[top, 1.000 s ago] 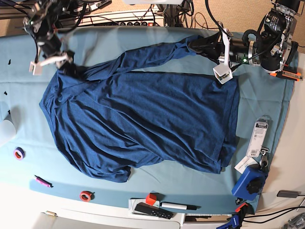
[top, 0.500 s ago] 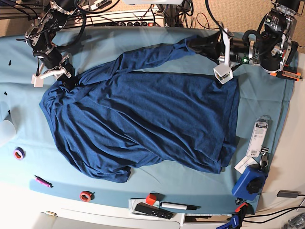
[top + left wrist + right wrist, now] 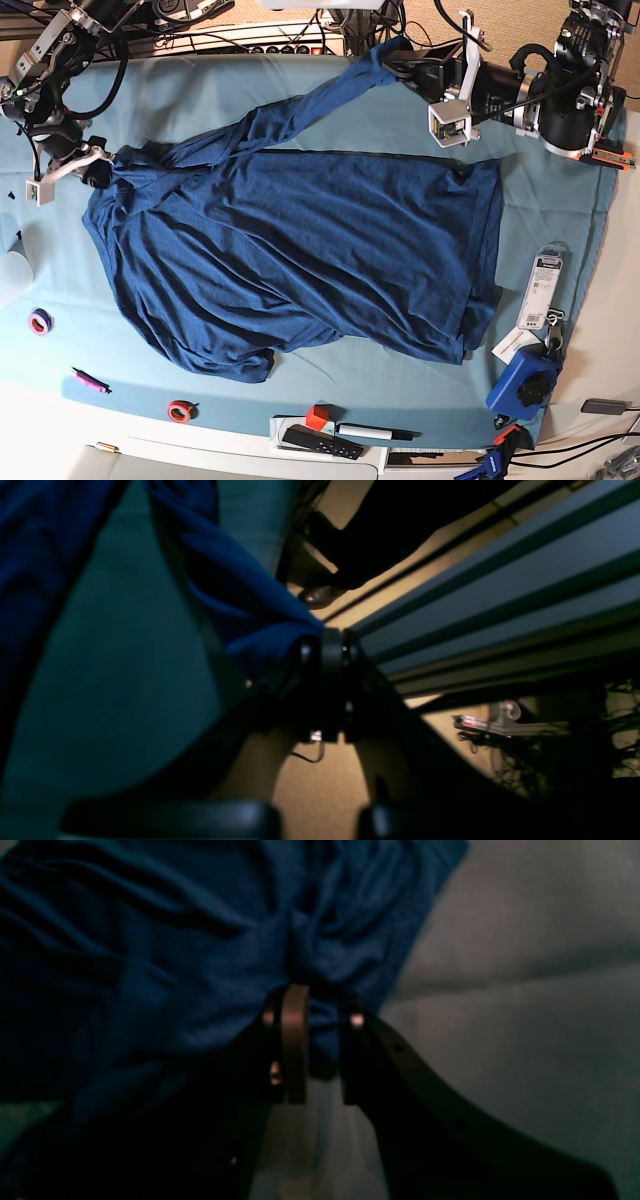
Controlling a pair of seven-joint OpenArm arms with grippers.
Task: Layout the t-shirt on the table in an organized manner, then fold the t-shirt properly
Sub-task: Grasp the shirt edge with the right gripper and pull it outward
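The dark navy t-shirt (image 3: 300, 250) lies spread over the teal table (image 3: 200, 90), wrinkled, with one long part stretched toward the far edge. My left gripper (image 3: 393, 62) is shut on the end of that stretched part near the back edge; the left wrist view shows the gripper (image 3: 325, 645) with blue fabric (image 3: 240, 605) pinched in it. My right gripper (image 3: 103, 170) is over the shirt's far-left corner. In the right wrist view bunched fabric (image 3: 200, 940) lies beyond the gripper's (image 3: 322, 1012) two fingers (image 3: 295, 1040).
Along the front edge lie a purple tape roll (image 3: 40, 321), a pink marker (image 3: 88, 379), a red tape ring (image 3: 180, 410), a red cube (image 3: 318, 416), a black remote (image 3: 320, 441) and a pen (image 3: 375, 432). A blue device (image 3: 524, 382) and a packaged item (image 3: 542, 288) sit at right.
My right gripper moved leftward over the shirt's far-left corner and closed partway. My left gripper carried the stretched end up and left, toward the back edge.
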